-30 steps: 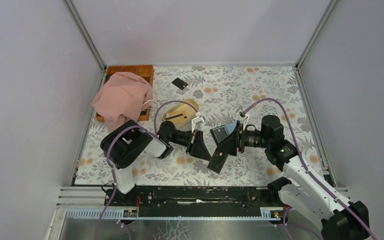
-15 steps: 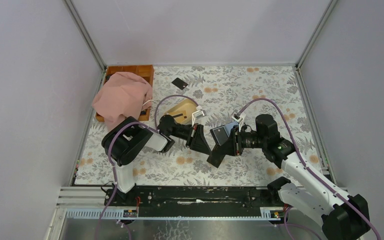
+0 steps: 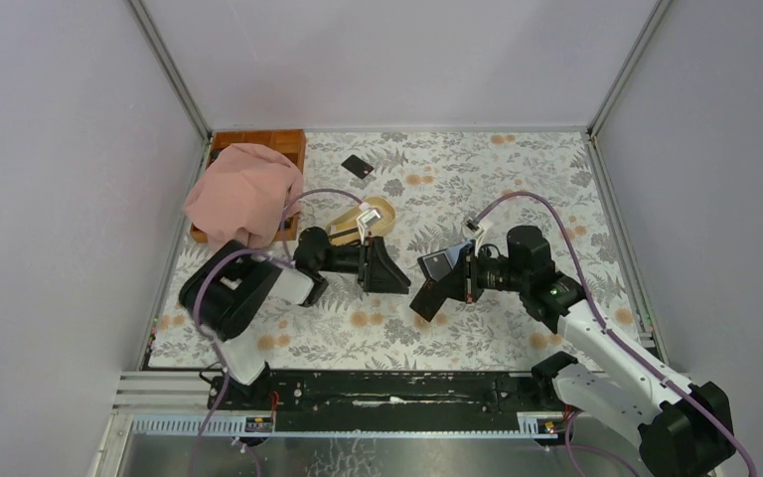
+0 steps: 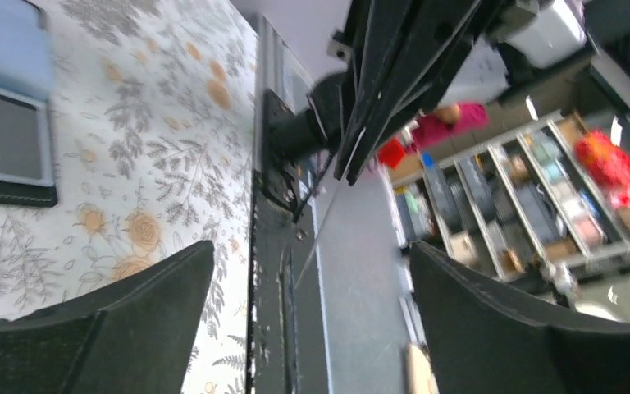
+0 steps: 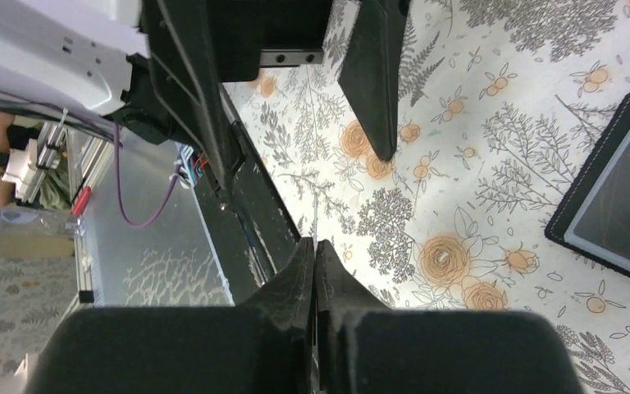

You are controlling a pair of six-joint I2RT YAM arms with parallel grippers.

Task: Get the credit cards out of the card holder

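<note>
The card holder (image 3: 441, 262) lies open on the flowered table, blue-grey inside up; it also shows as the holder (image 4: 4, 123) in the left wrist view and the holder (image 5: 615, 205) in the right wrist view. My right gripper (image 5: 315, 242) is shut on a credit card (image 5: 315, 222), seen edge-on as a thin line. In the top view the right gripper (image 3: 425, 298) hangs just over the holder. My left gripper (image 4: 312, 250) is open; the card's edge (image 4: 322, 226) runs in the gap, touching neither finger. The left gripper (image 3: 382, 266) faces the right one. A second credit card (image 3: 358, 166) lies flat at the back.
A beige oval dish (image 3: 363, 219) sits just behind the left gripper. A pink cloth (image 3: 243, 194) drapes over a wooden tray (image 3: 258, 139) at the back left. The black front rail (image 3: 387, 388) runs along the near edge.
The left gripper has opened and drawn back to the left. The right gripper has shut on the thin card and shifted slightly left.
</note>
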